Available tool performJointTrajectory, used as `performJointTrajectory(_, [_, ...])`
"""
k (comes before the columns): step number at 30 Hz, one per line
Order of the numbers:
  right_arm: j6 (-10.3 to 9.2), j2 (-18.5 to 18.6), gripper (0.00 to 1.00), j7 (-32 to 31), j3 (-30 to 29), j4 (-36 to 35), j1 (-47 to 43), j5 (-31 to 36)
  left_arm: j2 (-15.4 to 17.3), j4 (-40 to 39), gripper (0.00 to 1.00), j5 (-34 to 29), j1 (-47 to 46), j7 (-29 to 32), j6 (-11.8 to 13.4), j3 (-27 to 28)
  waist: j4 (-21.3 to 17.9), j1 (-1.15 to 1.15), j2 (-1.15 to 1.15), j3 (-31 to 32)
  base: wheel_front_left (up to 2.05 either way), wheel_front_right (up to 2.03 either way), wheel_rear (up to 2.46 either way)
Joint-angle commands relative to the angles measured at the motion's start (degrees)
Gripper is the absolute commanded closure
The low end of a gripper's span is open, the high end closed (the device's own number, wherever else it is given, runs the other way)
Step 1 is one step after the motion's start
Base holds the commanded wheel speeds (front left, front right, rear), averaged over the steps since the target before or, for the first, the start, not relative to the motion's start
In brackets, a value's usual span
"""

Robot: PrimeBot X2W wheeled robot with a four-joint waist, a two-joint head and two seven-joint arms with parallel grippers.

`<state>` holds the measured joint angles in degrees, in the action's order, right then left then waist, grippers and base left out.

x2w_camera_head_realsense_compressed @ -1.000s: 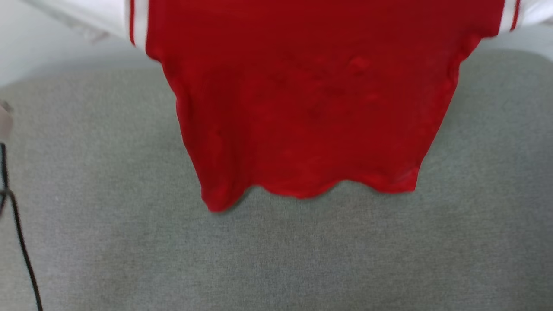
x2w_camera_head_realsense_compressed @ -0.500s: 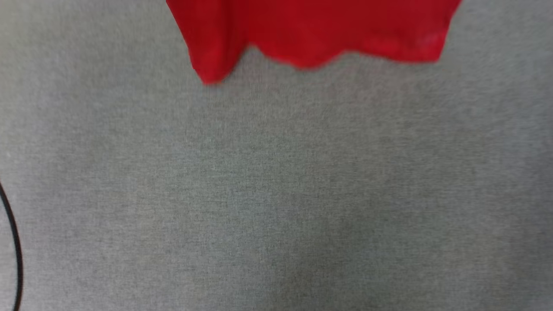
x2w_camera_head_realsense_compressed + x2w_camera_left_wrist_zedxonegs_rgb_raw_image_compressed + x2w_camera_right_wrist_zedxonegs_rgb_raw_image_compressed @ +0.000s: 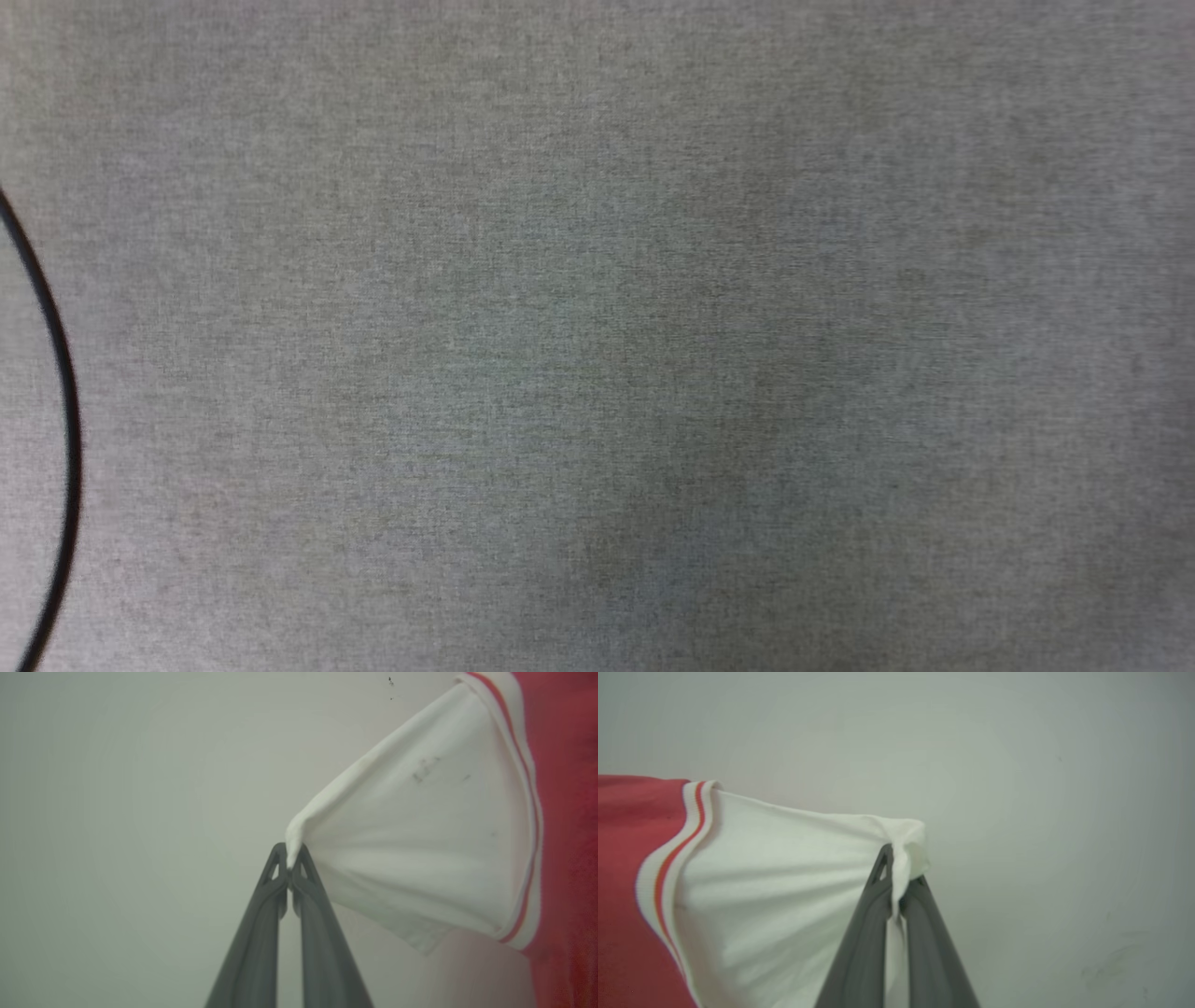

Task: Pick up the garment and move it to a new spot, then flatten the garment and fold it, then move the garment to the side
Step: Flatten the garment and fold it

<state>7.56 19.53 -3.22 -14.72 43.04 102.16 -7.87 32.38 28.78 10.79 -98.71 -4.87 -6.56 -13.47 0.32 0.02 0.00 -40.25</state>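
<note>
Head view: grey woven upholstery [image 3: 597, 336] ran edge to edge below me, flat and even.

Both wrist views: a pale blank wall [image 3: 117, 812] stood behind my fingers.

The garment [image 3: 565, 812] was held up in front of that wall, pulled taut between my two claws by its sleeve ends. In the left wrist view its red body filled the 3 o'clock edge. In the right wrist view the red showed from 9 down to 7 o'clock. I could not tell where its hem hung.

The left sleeve [image 3: 420, 835], white, fanned out from my fingertips toward 2 to 4 o'clock, with a few faint dark specks on it near 2 o'clock. The right sleeve [image 3: 784, 882], also white, spread from my fingertips toward 9 o'clock in soft folds.

Red-and-white striped trim [image 3: 528, 812] ran along the seam where each sleeve met the red body.

My left claw [image 3: 290, 854] was pinched narrow on the very tip of the left sleeve, with a small nub of white cloth poking out between the fingertips at 12 o'clock.

My right claw [image 3: 901, 868] was closed on the bunched edge of the right sleeve. A strip of white cloth ran down between the two fingers toward 6 o'clock.

A thin black cable [image 3: 65, 420] curved along the 9 o'clock edge of the head view, arcing from 10 down to 7 o'clock.
</note>
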Motion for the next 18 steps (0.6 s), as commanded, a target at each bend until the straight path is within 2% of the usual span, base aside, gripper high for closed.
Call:
performJointTrajectory(1, [-0.13,-0.20,1.00,1.39,-0.94,1.73,1.25,1.12,-0.44,2.63,1.00,-0.25,-1.01,-1.49,0.04,-0.79,0.45,-0.02,0.00,-0.79,0.00,0.00,0.00])
performJointTrajectory(9, [-0.12,-1.91,1.00,5.09,-1.44,7.94,-3.19,1.63,-4.03,10.39,1.00,1.28,4.77,-7.15,-0.48,-4.36,1.02,-0.02,0.00,-1.16,0.00,0.00,0.00])
performJointTrajectory(18, [-0.12,-2.23,1.00,7.86,0.09,11.66,-15.92,-2.81,-6.13,13.11,1.00,3.94,19.55,-9.81,-0.56,-5.63,0.62,-0.02,0.00,4.22,0.00,0.00,0.00])
